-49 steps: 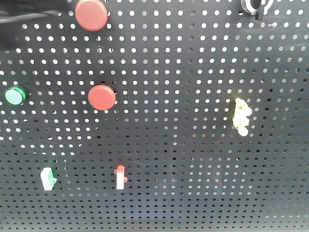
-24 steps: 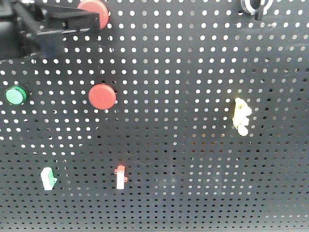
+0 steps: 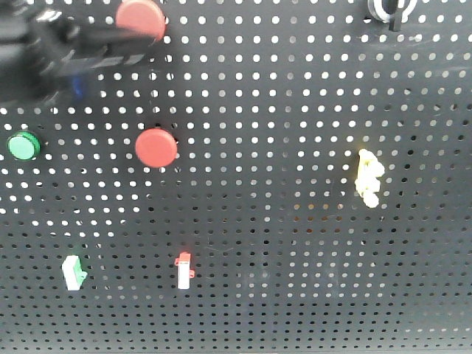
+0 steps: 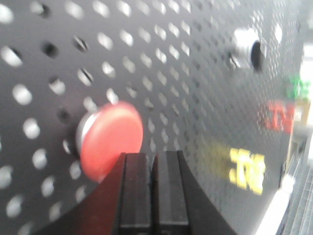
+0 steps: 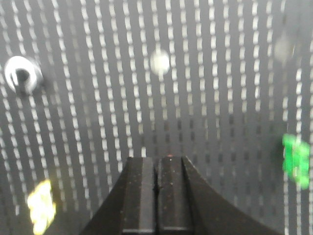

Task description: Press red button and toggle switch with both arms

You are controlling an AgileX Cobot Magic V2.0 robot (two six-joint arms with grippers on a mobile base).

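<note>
With left jaws and right jaws together, the left aims at the red button near its five-o'clock rim and may skid off.

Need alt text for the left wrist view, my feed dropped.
Shut jaws rise from the bottom edge toward the red button on a black pegboard; contact is unclear. The toggle switch shows blurred at upper right.

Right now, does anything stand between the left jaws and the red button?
Nothing visible does. The left arm holds its shut jaws directly before the lower edge of the red button, with only bare pegboard around it.
</note>
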